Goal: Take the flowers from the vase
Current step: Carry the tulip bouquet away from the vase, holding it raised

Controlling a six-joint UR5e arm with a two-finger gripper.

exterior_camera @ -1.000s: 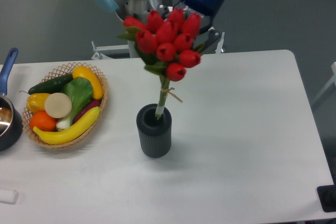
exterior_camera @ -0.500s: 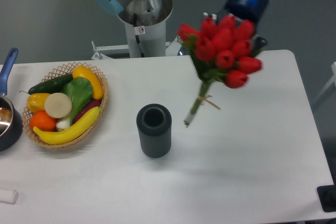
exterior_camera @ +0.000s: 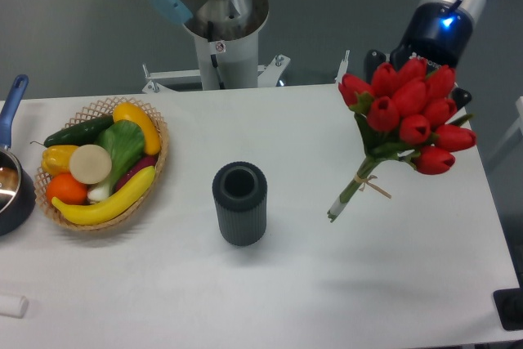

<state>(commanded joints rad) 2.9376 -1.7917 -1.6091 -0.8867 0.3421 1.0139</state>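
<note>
One gripper (exterior_camera: 418,71) hangs over the right side of the table (exterior_camera: 343,284), its fingers hidden behind the red heads, so I cannot tell how far they are spread, though the flowers (exterior_camera: 406,116) hang in the air from it, clear of the tabletop. About ten red tulip buds make up the bunch (stems tilted down to the left, tied with tan string). One vase (exterior_camera: 240,203) stands upright near the table's middle, its round mouth bare, well apart from the stems. One wicker basket (exterior_camera: 155,171) of fruit and vegetables sits at the left, beside one saucepan (exterior_camera: 12,177). A small sticker on the arm's base (exterior_camera: 219,34) is too small to read.
</note>
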